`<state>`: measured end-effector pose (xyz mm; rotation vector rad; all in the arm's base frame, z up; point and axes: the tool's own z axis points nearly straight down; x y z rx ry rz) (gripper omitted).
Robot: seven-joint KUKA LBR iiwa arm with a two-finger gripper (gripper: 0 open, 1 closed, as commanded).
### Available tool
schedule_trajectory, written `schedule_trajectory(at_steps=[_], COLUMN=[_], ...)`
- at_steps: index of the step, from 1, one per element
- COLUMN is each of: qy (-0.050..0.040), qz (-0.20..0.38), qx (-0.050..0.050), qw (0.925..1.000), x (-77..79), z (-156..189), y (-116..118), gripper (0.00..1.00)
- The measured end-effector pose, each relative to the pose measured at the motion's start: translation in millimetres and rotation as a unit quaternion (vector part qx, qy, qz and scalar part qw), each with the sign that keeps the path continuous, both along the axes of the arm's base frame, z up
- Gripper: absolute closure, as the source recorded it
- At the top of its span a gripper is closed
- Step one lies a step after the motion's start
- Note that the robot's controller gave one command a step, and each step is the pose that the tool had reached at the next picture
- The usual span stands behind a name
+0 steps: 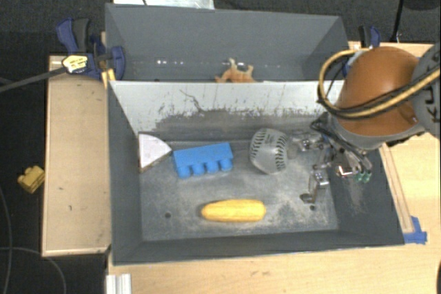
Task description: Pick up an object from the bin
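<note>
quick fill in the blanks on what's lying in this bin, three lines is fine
1. Near the front wall of the bin lies a long rounded thing coloured ____.
2. The blue block lies between the grey ribbed ball and a ____ triangular piece.
3. The gripper is at the bin's ____ side, nearest the grey ribbed ball.

Missing words: yellow; white; right

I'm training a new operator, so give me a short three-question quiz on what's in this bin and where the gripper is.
1. True or false: the yellow banana-shaped thing lies nearest the bin's front wall.
2. Fill in: the white wedge lies just left of the ____ block.
3. Nearest the gripper: A white wedge, B blue block, or C grey ribbed round thing?
Key: 1 true; 2 blue; 3 C.
</note>
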<state>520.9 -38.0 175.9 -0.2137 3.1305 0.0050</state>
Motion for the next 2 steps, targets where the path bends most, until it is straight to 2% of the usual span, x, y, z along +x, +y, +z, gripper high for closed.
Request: schedule_trajectory(at_steps=[1, 2], qy=[0.0010, 0.0001], qz=[-0.031, -0.020], qx=[-0.003, 0.000], qw=[0.9995, 0.9998], x=[-12.0, -0.2], z=[-1, -24], y=[14, 50], gripper=[0.00, 0.00])
